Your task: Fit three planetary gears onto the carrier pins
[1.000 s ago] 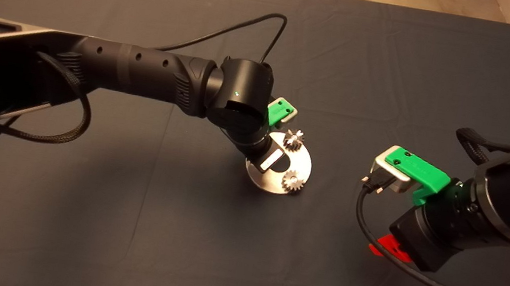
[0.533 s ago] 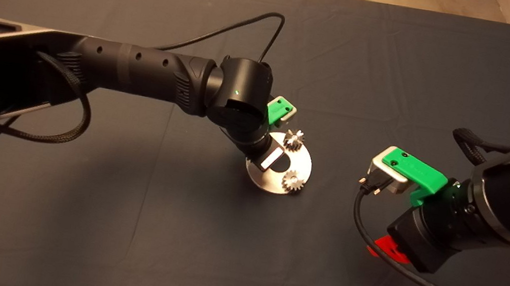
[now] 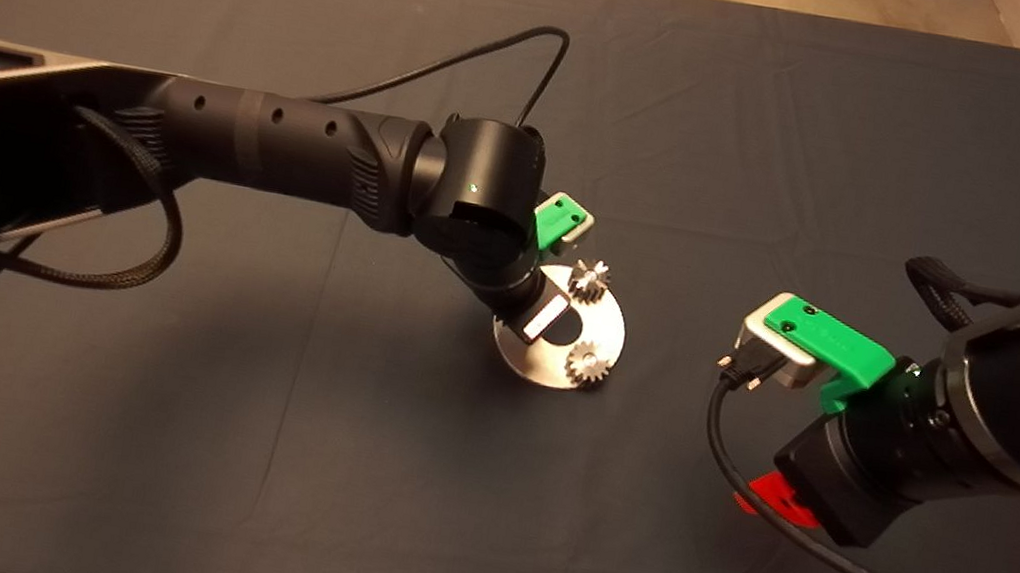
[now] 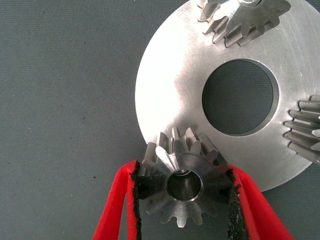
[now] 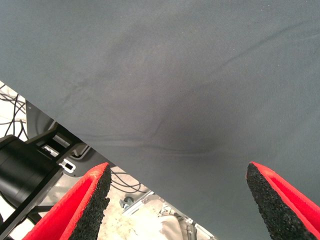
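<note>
A flat round silver metal disc (image 3: 603, 339) with a big hole lies in the middle of the dark mat (image 3: 144, 434). Two small toothed silver gears (image 3: 588, 280) are already set on it. The third small shiny gear (image 4: 184, 184) is pinched between the left gripper (image 4: 184, 200) pads at the disc's rim. Its hole should be kept level over the pin, then lowered gently. The right gripper (image 5: 177, 200) is held wide open and empty, well apart.

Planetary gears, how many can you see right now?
3: two gears sit on the disc; the third gear is gripped by the left pincer at the disc's edge.
</note>
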You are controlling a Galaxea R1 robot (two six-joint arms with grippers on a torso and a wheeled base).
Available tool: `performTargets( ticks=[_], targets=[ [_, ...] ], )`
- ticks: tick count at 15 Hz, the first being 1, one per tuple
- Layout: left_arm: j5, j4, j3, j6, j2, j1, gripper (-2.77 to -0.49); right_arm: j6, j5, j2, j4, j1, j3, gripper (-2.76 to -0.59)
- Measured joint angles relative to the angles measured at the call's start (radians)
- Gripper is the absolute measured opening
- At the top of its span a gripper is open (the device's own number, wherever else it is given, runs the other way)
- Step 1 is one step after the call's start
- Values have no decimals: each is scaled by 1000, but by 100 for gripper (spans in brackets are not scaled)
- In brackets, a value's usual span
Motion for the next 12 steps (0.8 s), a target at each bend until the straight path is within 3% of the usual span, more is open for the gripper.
performTargets(
  ticks=[5, 7, 12],
  targets=[
    [-2, 2, 0, -1, 0, 4, -248, 0, 0, 0, 0, 0, 0, -136],
    [-15, 14, -3, -1, 5, 42, -248, 0, 0, 0, 0, 0, 0, -136],
    [-17, 12, -4, -2, 11, 44, -248, 0, 0, 0, 1, 0, -1, -136]
  ],
)
